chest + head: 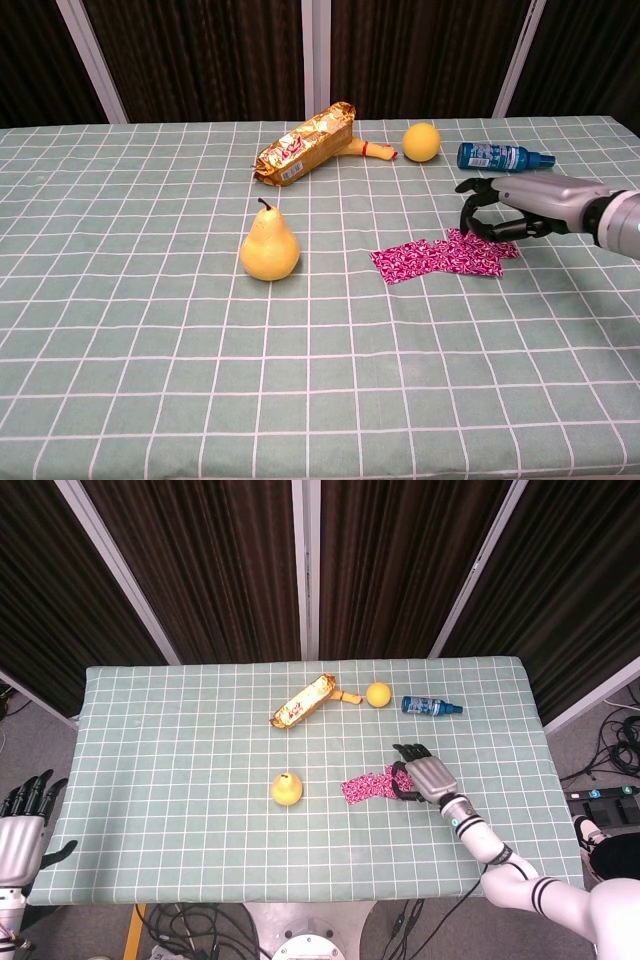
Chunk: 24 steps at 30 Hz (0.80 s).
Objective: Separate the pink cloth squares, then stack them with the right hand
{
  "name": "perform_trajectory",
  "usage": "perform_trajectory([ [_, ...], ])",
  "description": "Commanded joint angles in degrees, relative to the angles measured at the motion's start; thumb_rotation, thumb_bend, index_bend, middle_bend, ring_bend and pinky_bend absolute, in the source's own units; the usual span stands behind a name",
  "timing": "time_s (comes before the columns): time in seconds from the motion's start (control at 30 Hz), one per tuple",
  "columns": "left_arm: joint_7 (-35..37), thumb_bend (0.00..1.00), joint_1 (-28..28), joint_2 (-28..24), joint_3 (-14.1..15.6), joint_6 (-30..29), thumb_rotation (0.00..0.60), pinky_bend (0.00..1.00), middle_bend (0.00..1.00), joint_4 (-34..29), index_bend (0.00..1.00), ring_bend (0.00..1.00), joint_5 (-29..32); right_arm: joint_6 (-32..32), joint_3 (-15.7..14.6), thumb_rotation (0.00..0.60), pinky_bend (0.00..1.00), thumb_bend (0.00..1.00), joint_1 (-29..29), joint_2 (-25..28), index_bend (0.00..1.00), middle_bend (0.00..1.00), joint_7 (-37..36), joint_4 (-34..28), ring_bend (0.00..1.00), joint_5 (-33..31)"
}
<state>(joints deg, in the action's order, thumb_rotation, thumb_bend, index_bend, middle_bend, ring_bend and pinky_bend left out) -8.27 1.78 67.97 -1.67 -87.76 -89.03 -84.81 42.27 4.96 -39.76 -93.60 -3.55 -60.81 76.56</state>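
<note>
Two pink patterned cloth squares (pixel 368 784) (pixel 436 257) lie flat on the green checked table (pixel 170 740), overlapping in a strip right of centre. My right hand (pixel 425 777) (pixel 512 211) is at the strip's right end. Its fingers (pixel 472 226) curve down and touch the right square's far edge, with the thumb held apart; nothing is lifted. My left hand (pixel 20 825) stays off the table's left front corner with its fingers spread and holds nothing; only the head view shows it.
A yellow pear (pixel 287 788) (pixel 269 248) stands left of the cloths. Along the back lie a gold snack packet (pixel 302 701) (pixel 305 143), a small orange piece (pixel 372 150), a yellow ball (pixel 378 694) (pixel 421 141) and a blue bottle (pixel 430 706) (pixel 503 156).
</note>
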Motion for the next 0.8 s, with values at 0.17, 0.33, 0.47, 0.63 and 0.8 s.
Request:
perform_trajectory([
  [0.17,0.23,0.0,-0.01,0.17,-0.03,0.36,0.6,0.16,0.16,0.43,0.18,0.11,0.32,-3.14,1.51,0.136,0.0,0.5,-3.04,-4.76,0.35,0.03,1.13,5.22,0.0,-1.51],
  [0.33,0.53,0.0,0.08,0.32,-0.08,0.58,0.6,0.16,0.16,0.83,0.18,0.11,0.38,-3.6,1.24,0.139,0.0,0.49,-3.49,-5.65,0.35,0.03,1.31,6.26,0.0,-1.33],
  [0.47,0.72,0.0,0.04,0.41,-0.1,0.58,0.6,0.16,0.16,1.03,0.18,0.11,0.42,-3.26,0.56,0.14,0.0,0.49,-3.04,-5.18,0.35,0.03,1.53,5.66,0.0,-0.96],
  [0.63,0.76,0.0,0.13,0.46,-0.15,0.63,0.6,0.16,0.16,1.11,0.18,0.11,0.34,-2.47,-0.78,0.14,0.0,0.49,-2.05,-3.16,0.35,0.03,1.41,2.92,0.0,0.11],
  [0.8,0.61,0.0,0.12,0.45,-0.1,0.44,0.6,0.16,0.16,0.98,0.18,0.11,0.03,-0.89,-2.36,0.14,0.0,0.49,-0.57,-0.31,0.35,0.03,1.64,-1.22,0.0,1.34],
])
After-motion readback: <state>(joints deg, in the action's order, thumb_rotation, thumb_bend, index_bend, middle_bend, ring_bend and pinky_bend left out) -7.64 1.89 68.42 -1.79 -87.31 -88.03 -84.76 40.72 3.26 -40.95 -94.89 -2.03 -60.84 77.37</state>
